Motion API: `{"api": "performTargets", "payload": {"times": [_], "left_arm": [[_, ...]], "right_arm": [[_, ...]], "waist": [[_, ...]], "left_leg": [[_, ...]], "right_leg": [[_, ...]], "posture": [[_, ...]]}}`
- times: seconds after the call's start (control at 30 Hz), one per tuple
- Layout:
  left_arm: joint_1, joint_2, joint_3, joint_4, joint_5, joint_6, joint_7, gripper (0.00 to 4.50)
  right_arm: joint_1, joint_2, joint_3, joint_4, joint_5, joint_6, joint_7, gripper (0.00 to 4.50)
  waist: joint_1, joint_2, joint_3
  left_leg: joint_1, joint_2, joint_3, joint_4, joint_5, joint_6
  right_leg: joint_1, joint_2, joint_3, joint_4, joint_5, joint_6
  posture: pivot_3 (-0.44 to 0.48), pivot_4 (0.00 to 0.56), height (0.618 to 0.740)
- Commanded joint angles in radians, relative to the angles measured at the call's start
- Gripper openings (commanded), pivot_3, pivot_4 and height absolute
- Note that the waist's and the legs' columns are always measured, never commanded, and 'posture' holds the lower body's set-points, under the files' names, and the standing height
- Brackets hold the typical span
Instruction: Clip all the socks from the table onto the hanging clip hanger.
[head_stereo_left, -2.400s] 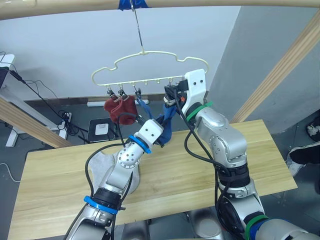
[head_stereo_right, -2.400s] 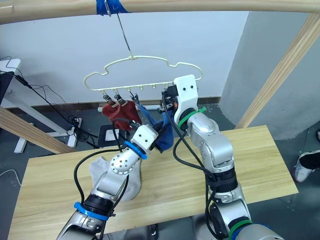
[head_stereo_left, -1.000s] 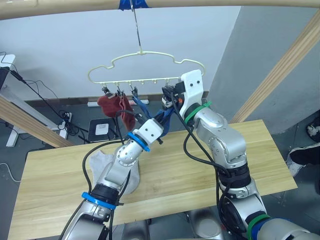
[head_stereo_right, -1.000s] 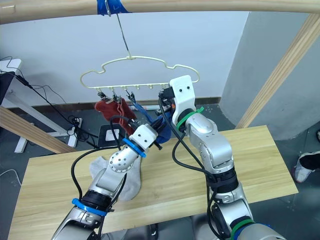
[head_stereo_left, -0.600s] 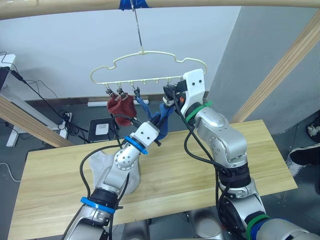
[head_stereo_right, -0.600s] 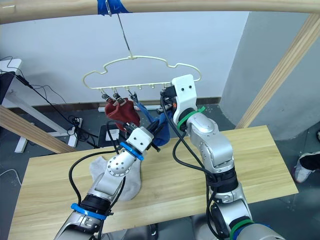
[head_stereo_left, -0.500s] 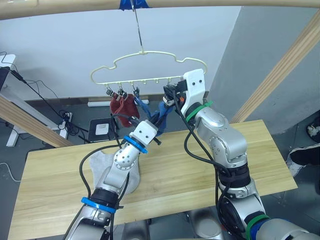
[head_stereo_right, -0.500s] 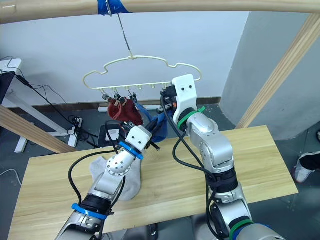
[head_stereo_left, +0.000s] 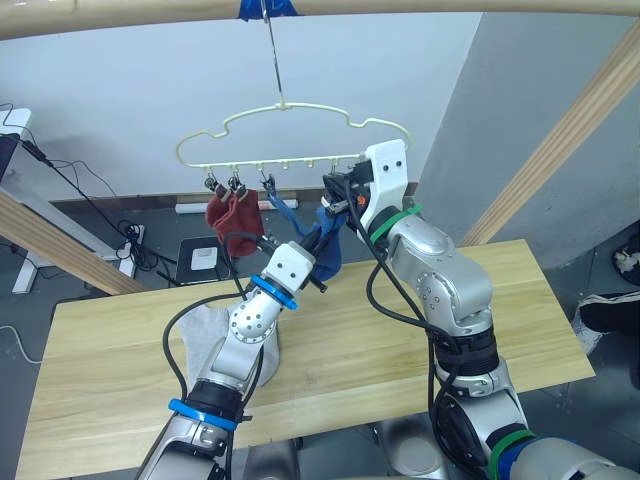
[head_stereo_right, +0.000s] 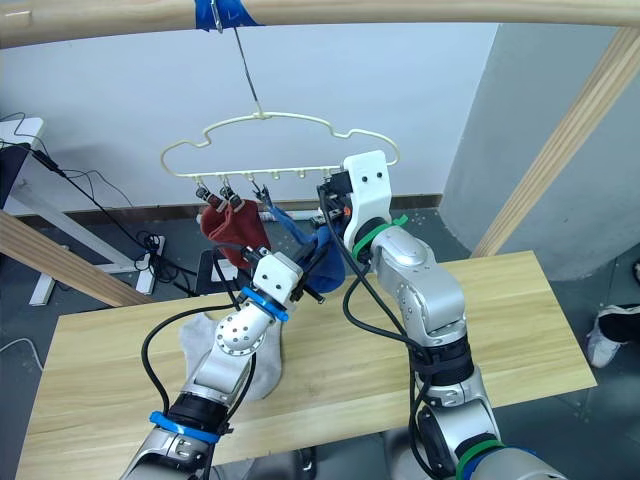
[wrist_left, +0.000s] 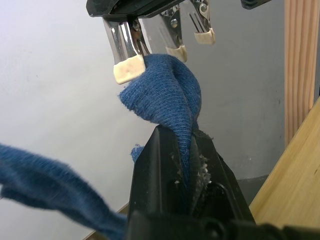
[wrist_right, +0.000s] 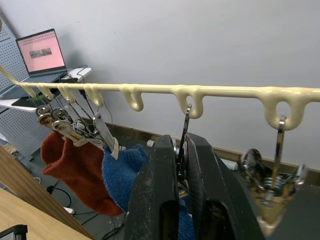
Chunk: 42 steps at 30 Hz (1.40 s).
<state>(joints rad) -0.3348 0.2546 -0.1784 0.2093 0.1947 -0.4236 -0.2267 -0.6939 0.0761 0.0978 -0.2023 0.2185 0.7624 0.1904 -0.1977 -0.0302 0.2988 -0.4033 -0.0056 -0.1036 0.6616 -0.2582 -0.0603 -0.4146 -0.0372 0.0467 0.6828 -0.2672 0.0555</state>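
Just below the clip hanger's (head_stereo_left: 290, 140) bottom bar, a blue sock (wrist_left: 167, 100) is bunched between the left gripper's (wrist_left: 186, 150) two black fingers, which are clamped on it, its folded cuff touching the cream pad of an open metal clip (wrist_left: 125, 50). The right gripper (wrist_right: 181, 155) is pinched together on that clip's wire handles, apparently squeezing them to spread the clip. To do this step well, the left arm should push the cuff deeper into the clip's mouth, so both pads bite on a full fold rather than a loose edge, and only then should the right gripper let go. Another part of the blue sock (head_stereo_left: 283, 210) and a rust-red sock (head_stereo_left: 228, 215) hang from the clips further left. One light grey sock lies on the table (head_stereo_left: 100, 380) beside the left arm, not yet hung.
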Motion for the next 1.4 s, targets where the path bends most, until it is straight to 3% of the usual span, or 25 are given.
{"api": "performTargets", "payload": {"times": [0.03,0.17,0.37,0.57,0.83,1.03,1.2,1.4], "left_arm": [[-0.013,-0.013,0.013,-0.033,-0.009,-0.012,0.012,0.02],[-0.012,-0.017,0.016,-0.033,-0.006,-0.011,0.011,0.02],[-0.015,-0.021,0.015,-0.033,-0.008,0.004,0.001,0.00],[-0.009,-0.027,0.011,-0.034,-0.011,0.039,-0.018,0.00],[0.007,-0.012,0.003,-0.067,-0.074,0.097,-0.117,2.30],[0.035,0.026,0.030,-0.156,-0.165,0.141,-0.211,2.30],[0.082,0.131,0.085,-0.334,-0.397,0.347,-0.395,2.30],[0.099,0.197,0.172,-0.480,-0.568,0.564,-0.434,2.30]], "right_arm": [[-0.017,0.006,-0.003,-0.047,0.021,0.007,-0.002,0.00],[-0.017,0.007,-0.002,-0.049,0.016,0.011,-0.011,0.00],[-0.012,0.000,0.002,-0.078,0.032,0.034,-0.004,2.04],[0.030,-0.085,0.029,-0.198,0.076,0.118,0.059,2.04],[0.117,-0.239,0.099,-0.390,0.099,0.184,0.124,2.10],[0.174,-0.293,0.125,-0.459,0.074,0.174,0.106,2.10],[0.192,-0.291,0.101,-0.431,-0.020,0.101,0.010,2.10],[0.184,-0.272,0.101,-0.358,-0.075,0.040,-0.026,2.10]], "waist": [[0.000,0.000,0.000],[0.000,0.000,0.000],[0.000,0.000,0.000],[0.000,0.000,0.000],[0.000,0.000,0.000],[0.000,0.000,0.000],[-0.001,0.000,0.000],[0.001,0.000,-0.001]], "left_leg": [[0.000,0.000,0.000,0.000,0.000,0.000],[0.000,0.000,0.000,0.000,0.000,0.000],[0.000,0.000,0.000,0.000,0.000,0.000],[0.000,0.000,0.000,0.000,0.000,0.000],[0.000,0.000,-0.001,0.000,0.000,0.000],[0.000,0.000,-0.001,0.000,0.000,0.000],[0.000,0.000,-0.001,0.001,0.000,0.000],[0.001,0.000,-0.001,0.001,0.000,0.000]], "right_leg": [[0.000,0.000,0.000,0.000,0.000,0.000],[0.000,0.000,0.000,0.000,0.000,0.000],[0.000,0.000,0.000,0.000,0.000,0.000],[0.000,0.000,0.000,0.000,0.000,0.000],[0.000,0.000,-0.001,0.000,0.000,0.000],[0.001,0.001,-0.001,0.000,0.000,0.000],[0.001,0.001,0.000,0.000,0.000,0.000],[0.002,0.001,0.000,0.000,0.000,0.000]], "posture": [[-0.284,0.236,0.739],[-0.284,0.236,0.739],[-0.284,0.236,0.739],[-0.285,0.233,0.739],[-0.301,0.235,0.739],[-0.306,0.238,0.739],[-0.307,0.239,0.739],[-0.290,0.240,0.739]]}}
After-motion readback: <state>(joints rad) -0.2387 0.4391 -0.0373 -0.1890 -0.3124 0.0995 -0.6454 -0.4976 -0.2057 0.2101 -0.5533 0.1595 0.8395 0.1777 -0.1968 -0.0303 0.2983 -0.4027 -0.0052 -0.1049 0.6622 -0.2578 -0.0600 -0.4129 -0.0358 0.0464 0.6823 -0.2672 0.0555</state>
